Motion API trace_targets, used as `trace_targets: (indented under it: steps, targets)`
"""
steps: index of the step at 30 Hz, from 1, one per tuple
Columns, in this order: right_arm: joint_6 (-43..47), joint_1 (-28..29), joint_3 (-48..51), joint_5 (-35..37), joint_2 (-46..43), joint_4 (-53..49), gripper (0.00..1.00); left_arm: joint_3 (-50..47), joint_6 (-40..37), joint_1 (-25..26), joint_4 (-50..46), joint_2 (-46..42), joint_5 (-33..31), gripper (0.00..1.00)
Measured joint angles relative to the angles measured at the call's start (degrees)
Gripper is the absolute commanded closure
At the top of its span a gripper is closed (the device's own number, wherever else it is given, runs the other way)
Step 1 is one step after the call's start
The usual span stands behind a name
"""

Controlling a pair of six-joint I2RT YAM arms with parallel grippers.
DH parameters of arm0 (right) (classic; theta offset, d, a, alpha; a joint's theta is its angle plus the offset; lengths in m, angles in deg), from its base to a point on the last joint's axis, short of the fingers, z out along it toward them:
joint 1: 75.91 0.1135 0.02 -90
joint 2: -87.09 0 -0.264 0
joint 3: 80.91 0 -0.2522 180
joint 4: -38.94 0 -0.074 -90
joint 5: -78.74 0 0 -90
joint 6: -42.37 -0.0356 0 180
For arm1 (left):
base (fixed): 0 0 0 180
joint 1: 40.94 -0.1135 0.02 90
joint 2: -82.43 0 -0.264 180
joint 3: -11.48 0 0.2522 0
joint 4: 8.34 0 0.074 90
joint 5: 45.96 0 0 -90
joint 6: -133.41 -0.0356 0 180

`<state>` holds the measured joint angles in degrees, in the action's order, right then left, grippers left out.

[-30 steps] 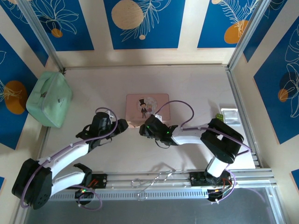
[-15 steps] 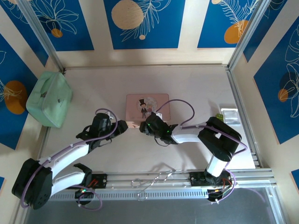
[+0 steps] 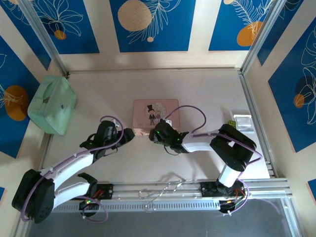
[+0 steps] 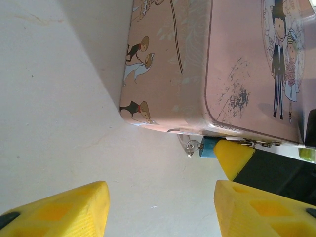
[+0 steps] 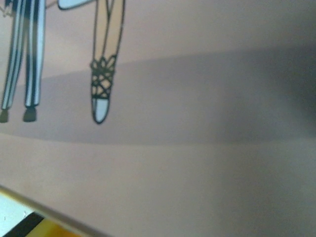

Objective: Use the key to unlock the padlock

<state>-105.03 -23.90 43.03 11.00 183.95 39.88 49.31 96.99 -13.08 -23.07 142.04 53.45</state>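
Observation:
The pink illustrated tin (image 3: pixel 156 113) lies flat mid-table. In the left wrist view the small teal padlock (image 4: pixel 208 147) hangs at the tin's (image 4: pixel 232 64) near edge. A silvery piece that looks like the key (image 4: pixel 191 146) sticks out of its left side. One yellow finger (image 4: pixel 232 156) of my right gripper (image 3: pixel 154 133) touches the padlock's right side; its other finger is hidden, so its grip is unclear. The right wrist view looks closely across the tin's lid (image 5: pixel 187 148). My left gripper (image 4: pixel 160 200) stands open over bare table, just left of the padlock (image 3: pixel 129 134).
A mint-green case (image 3: pixel 52 104) sits at the far left against the wall. A small clear packet (image 3: pixel 243 122) lies at the right edge. An aluminium rail (image 3: pixel 187 190) runs along the near edge between the arm bases.
My right gripper has nudged forward against the tin's near edge. The left arm has hardly moved.

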Motion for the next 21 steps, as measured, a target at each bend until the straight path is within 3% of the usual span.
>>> trace_targets:
  steps: [6, 21]
  targets:
    - [0.6, 0.2, -0.1, 0.0, 0.0, -0.5, 0.53, -0.7, 0.2, 0.0, 0.0, 0.0, 0.0, 0.42]
    - [0.6, 1.3, -0.7, 0.7, 0.0, -2.4, 0.63, -1.4, 0.6, 0.0, 0.9, 0.2, 0.0, 0.42]
